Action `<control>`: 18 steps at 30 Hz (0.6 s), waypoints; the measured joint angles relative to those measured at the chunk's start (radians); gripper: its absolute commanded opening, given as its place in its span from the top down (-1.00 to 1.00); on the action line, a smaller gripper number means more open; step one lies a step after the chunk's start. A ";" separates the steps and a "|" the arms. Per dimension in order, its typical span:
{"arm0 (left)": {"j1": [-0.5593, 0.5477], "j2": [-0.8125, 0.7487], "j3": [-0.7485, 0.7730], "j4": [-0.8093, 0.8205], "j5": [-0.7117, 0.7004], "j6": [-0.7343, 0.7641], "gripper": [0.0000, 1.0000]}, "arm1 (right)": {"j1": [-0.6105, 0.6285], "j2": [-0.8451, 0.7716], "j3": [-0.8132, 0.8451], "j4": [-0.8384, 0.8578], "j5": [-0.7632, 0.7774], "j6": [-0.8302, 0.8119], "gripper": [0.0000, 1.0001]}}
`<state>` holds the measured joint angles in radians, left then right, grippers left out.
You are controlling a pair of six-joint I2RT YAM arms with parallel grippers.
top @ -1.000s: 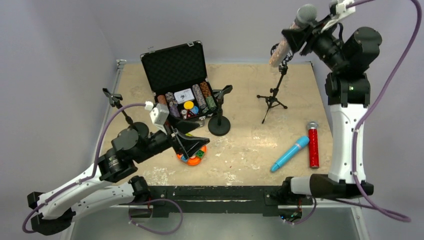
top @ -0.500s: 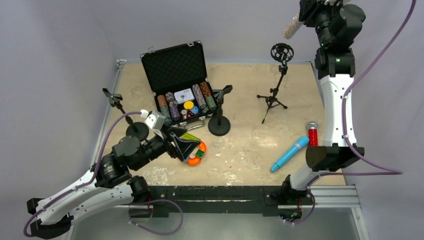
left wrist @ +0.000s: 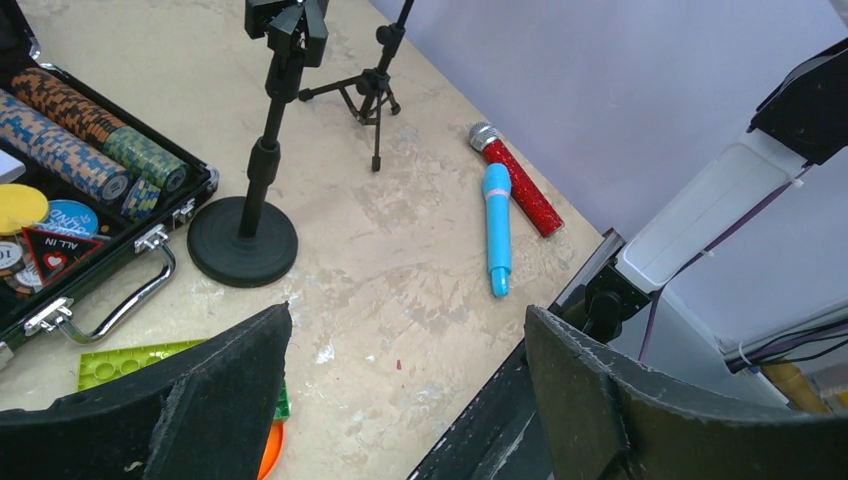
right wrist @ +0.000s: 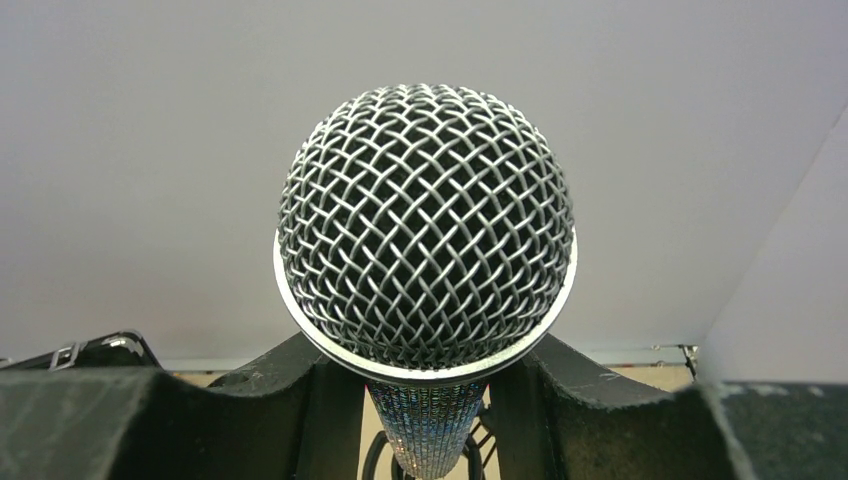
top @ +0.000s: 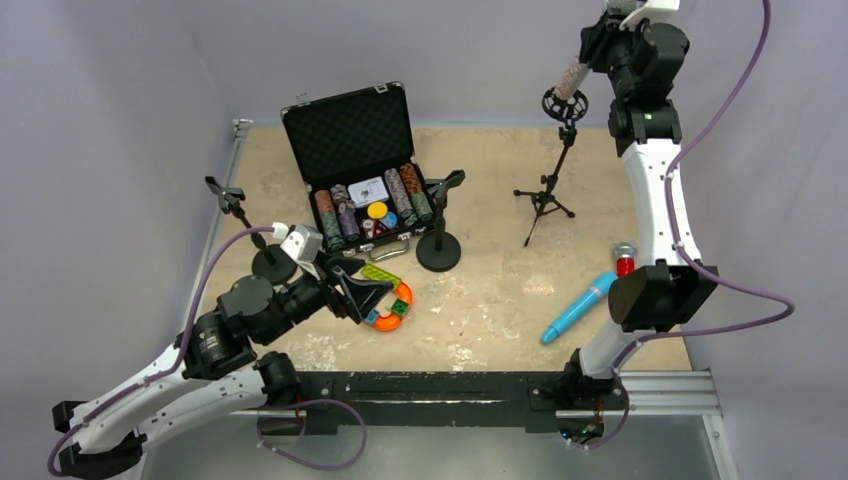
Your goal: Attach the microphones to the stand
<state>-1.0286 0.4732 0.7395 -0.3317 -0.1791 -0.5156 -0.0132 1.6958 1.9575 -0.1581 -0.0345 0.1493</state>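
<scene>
Right wrist view: right jaws pinch the silver-pink glitter microphone (right wrist: 425, 225), over the tripod stand (top: 545, 195); left wrist view: left jaws are spread; red microphone (left wrist: 520, 185) and blue microphone (left wrist: 497, 230) lie together on the counter (left wrist: 400, 270)

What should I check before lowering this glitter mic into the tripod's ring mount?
1. Grip: ok. The right gripper is shut on the silver-pink microphone, just below its mesh head.
2. Attitude: ok. Head up, handle pointing down, roughly upright.
3. Handle tip over the ring mount: cannot tell. They overlap in the top view, but depth is unclear.
4. Support: ok. The tripod stand is upright on its legs.
5. Clearance: ok. The left gripper is open, empty and well apart from the stand.
</scene>
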 measured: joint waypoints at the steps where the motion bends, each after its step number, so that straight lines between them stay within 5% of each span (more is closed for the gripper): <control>1: 0.000 -0.003 0.000 0.000 -0.002 0.000 -0.80 | 0.000 0.001 -0.010 0.013 0.002 -0.005 1.00; 18: 0.000 -0.024 -0.003 -0.029 -0.012 0.000 -0.80 | 0.006 -0.076 -0.072 0.003 -0.035 -0.100 1.00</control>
<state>-1.0286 0.4492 0.7368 -0.3607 -0.1909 -0.5159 -0.0067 1.6196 1.8854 -0.1551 -0.0700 0.0494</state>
